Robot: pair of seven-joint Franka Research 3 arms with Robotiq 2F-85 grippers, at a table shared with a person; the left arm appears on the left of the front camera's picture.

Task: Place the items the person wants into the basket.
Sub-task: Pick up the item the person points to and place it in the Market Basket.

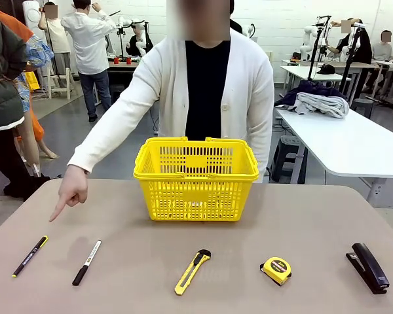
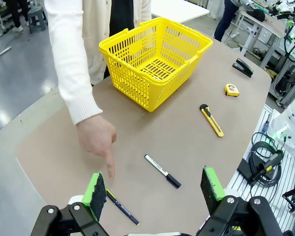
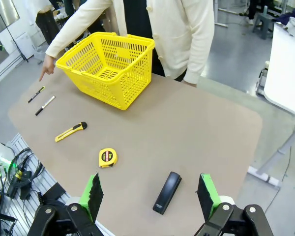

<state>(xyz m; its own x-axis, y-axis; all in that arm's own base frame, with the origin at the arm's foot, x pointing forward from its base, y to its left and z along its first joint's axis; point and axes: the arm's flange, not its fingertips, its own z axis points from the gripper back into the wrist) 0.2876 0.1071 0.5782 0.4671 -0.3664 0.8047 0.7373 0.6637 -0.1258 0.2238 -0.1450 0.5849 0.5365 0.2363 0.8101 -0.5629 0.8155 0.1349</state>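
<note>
Zero grip in left pincer point(image 2: 153, 187) or right pincer point(image 3: 150, 191), both agape; wants mid-barrel pinch on likely light, stiff, roll-prone pen point(image 1: 30, 256).

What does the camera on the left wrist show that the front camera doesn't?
Left wrist view: the left gripper, its green pads wide apart above the table, a look down into the basket, which seems empty, and cables beside the table.
Front view: a heap of clothes on a white table at the back.
Both: the person's hand pointing down near the pen, then the marker, utility knife, tape measure and stapler.
</note>
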